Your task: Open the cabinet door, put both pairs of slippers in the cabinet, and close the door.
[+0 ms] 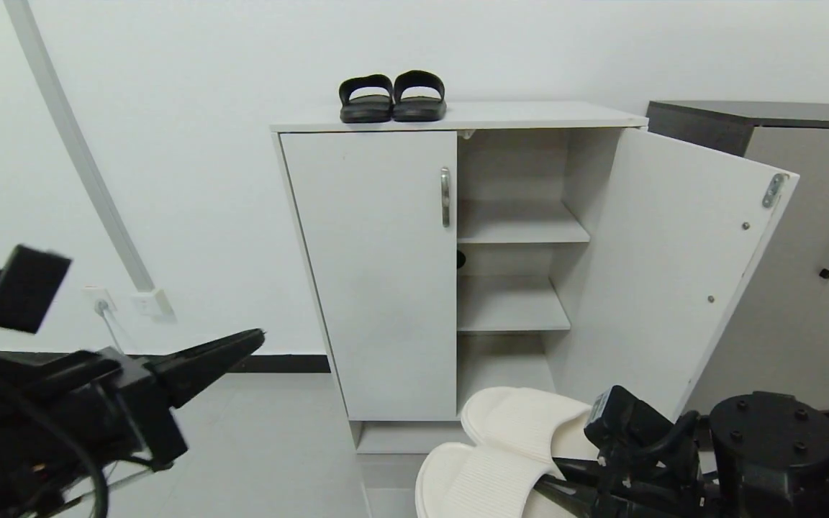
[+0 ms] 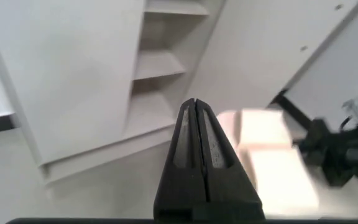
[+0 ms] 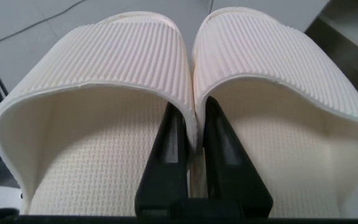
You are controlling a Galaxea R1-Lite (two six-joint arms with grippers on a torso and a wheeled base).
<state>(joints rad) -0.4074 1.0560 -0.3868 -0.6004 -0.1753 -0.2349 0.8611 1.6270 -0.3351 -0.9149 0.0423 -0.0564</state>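
Observation:
A white cabinet (image 1: 371, 273) stands against the wall with its right door (image 1: 666, 266) swung open, showing bare shelves (image 1: 515, 223). A black pair of slippers (image 1: 393, 97) sits on its top. My right gripper (image 3: 194, 134) is shut on the cream pair of slippers (image 1: 508, 446), pinching their two inner walls together, low in front of the open compartment. The cream slippers (image 3: 185, 81) are side by side in the right wrist view. My left gripper (image 1: 252, 338) is shut and holds nothing, out to the left of the cabinet; its fingers (image 2: 194, 143) point toward the open shelves.
A grey cabinet with black handles (image 1: 817, 252) stands to the right, close behind the open door. A wall socket with a cable (image 1: 101, 302) is at the lower left. The left door (image 1: 378, 266) stays closed, with a metal handle (image 1: 445, 196). Bare floor lies before the cabinet.

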